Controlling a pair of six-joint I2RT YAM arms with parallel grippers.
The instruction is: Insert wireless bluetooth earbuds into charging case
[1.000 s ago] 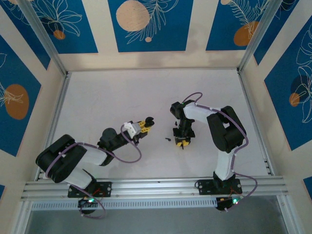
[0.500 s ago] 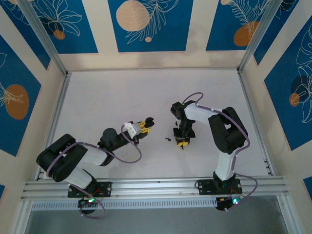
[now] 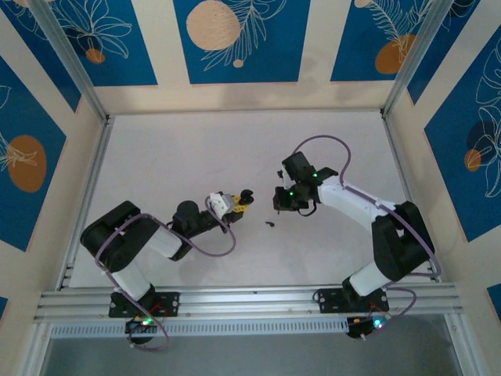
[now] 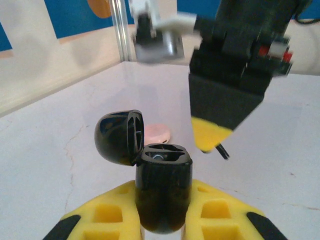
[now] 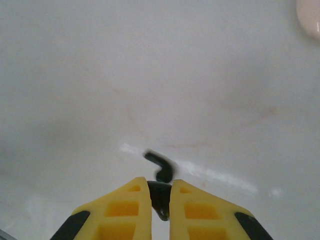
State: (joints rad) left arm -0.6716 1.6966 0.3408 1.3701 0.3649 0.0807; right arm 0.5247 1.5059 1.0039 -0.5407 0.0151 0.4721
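My left gripper (image 3: 236, 205) clamps the case (image 4: 164, 186) upright, lid open, as target | my right gripper (image 5: 161, 194) pinches an earbud (image 5: 162, 170) to insert.

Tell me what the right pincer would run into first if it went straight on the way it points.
Probably the white tabletop: the right pincer, shut on a tiny black stemmed earbud, points down at it, so the earbud would touch first. Depth is hard to judge.

The left end effector (image 4: 163, 200) is gripping the charging case (image 4: 163, 167), its arm lying low and reaching inward. The right end effector (image 5: 160, 186) is pinching an earbud (image 5: 162, 170), its arm stretching leftward.
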